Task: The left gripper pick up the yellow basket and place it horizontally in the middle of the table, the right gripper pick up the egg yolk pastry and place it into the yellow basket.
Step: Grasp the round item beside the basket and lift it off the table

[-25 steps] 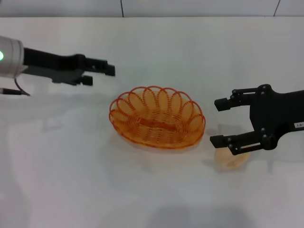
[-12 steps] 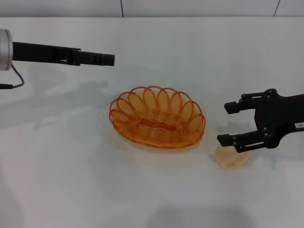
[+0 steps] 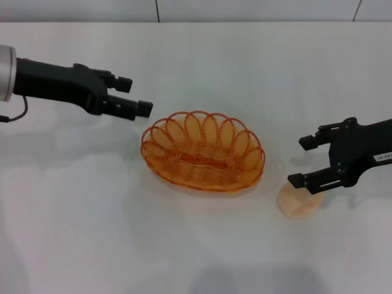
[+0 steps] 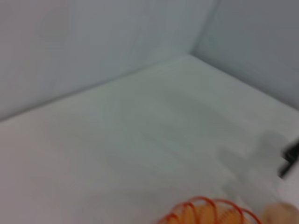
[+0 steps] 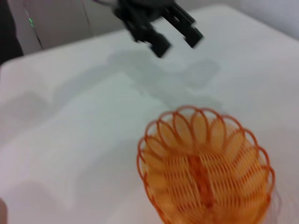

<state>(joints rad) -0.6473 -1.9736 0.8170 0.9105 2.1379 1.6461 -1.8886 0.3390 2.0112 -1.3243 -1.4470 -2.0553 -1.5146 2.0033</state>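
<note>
The yellow basket [image 3: 202, 152] lies flat and empty in the middle of the white table [image 3: 92, 214]. It also shows in the right wrist view [image 5: 205, 168] and as a rim edge in the left wrist view [image 4: 210, 213]. My left gripper [image 3: 136, 96] hovers open and empty just off the basket's far-left rim, and the right wrist view shows it too [image 5: 161, 29]. The egg yolk pastry [image 3: 299, 203] rests on the table right of the basket. My right gripper [image 3: 299, 162] is open just above it, its lower finger overlapping the pastry's top.
A grey wall runs along the table's far edge [image 3: 196, 22]. A thin cable [image 3: 17, 116] hangs from the left arm at the left border.
The left gripper has turned at the wrist and risen near the basket's left rim. The right gripper has drifted right, over the pastry. Basket and pastry stay put.
</note>
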